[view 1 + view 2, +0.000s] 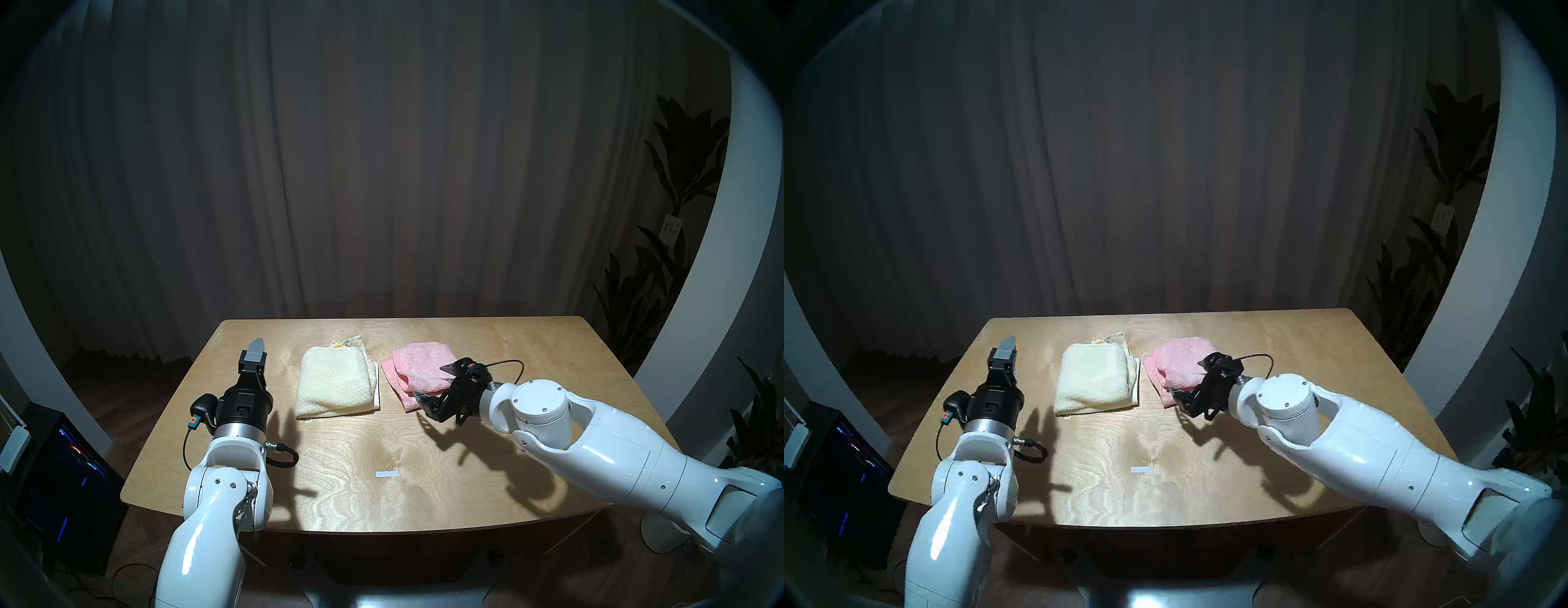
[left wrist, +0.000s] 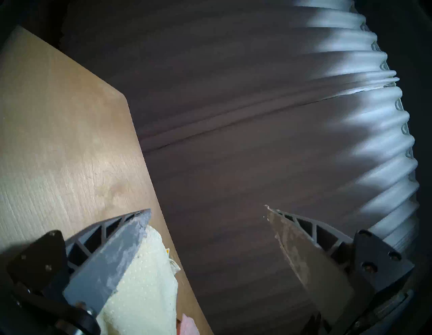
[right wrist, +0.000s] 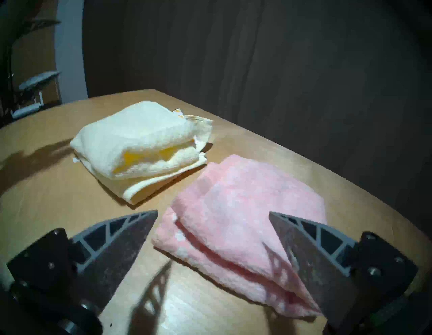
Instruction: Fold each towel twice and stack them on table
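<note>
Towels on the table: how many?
2. The cream towel lies folded left of centre; the pink towel lies folded beside it on the right, apart, not stacked. Nothing seems hidden.

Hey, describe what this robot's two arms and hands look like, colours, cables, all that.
Both arms wear glossy white rounded shells with small dark screws. The left arm ends in a silver ring and black wrist housing, with a looping black cable and an orange-teal plug. The left hand has two grey ribbed, triangular fingers with scuffed pads on black brackets. The right hand matches it; a thin black cable arcs over its wrist.
</note>
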